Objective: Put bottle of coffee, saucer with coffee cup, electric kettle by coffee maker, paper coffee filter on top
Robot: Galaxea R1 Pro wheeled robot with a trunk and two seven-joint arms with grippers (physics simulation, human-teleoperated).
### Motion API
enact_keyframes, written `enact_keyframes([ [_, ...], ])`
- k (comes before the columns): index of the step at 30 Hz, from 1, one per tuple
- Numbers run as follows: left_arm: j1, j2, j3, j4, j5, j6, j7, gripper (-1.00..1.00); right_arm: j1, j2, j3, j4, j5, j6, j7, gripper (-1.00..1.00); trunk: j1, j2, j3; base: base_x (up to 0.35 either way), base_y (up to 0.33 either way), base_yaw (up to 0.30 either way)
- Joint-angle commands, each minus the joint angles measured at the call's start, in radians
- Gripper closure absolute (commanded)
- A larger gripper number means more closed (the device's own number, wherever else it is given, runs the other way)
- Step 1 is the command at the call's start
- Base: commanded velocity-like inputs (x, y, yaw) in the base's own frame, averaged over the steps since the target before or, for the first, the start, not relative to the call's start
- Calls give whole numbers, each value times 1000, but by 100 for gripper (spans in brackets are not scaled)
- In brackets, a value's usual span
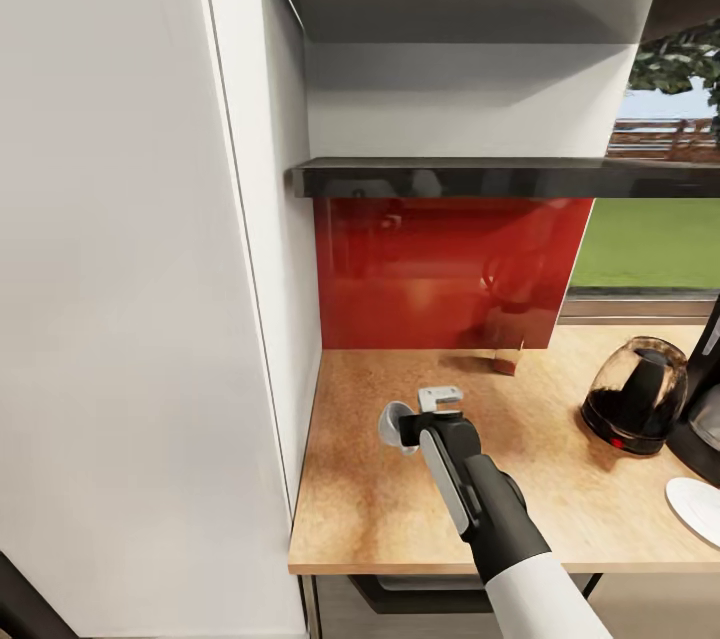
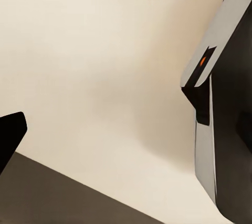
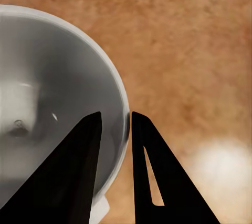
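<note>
Your right gripper is over the near-left part of the wooden countertop, arm reaching in from the bottom edge of the head view. It's clamped on the rim of the coffee cup: in the right wrist view the two fingers straddle the cup wall, one inside the bowl, one outside, pinched tight on the rim. The cup has its opening facing up toward the gripper. Can't tell from these views whether the cup touches the counter or hangs just above it.

Left gripper: the left wrist view gives you a pale blank surface, a dark wedge at one edge and a dark-and-silver panel with a small orange mark. Fingers aren't readable there, so I can't tell if it's open or closed.

Further right on the counter, the white saucer sits at the frame edge, well apart from the cup. Just behind it is the coffee maker, black, cut off by the frame. Beside that on the left is a round dark glass vessel with a red dot at its base, probably the kettle.

At the back, a small brown item stands against the red backsplash. Above it runs a dark shelf, with a window to the right.
</note>
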Motion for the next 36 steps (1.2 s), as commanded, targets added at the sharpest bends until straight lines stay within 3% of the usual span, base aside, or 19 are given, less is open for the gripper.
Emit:
enact_keyframes([
  [1,0,0,-1,-1,10,-1,-6,-100,-1,0,1,-1,-11,3,-8,100,1,-2,-2,0,0,0],
  [10,2,0,-1,-1,10,-2,-6,-100,-1,0,-2,4,-7,5,-8,100,1,-2,1,0,0,-73],
  [24,2,-2,1,-3,10,-2,-4,-100,-1,0,-5,0,-8,7,-8,100,1,-2,6,0,0,-278],
  [30,2,-22,0,-3,8,-2,-5,-100,-1,0,-9,-1,-8,7,-9,100,1,-2,6,0,-8,-295],
  [36,2,-26,-1,-4,8,-2,-5,-100,-1,-1,-9,1,-8,7,-9,100,1,-2,6,0,-216,-295],
])
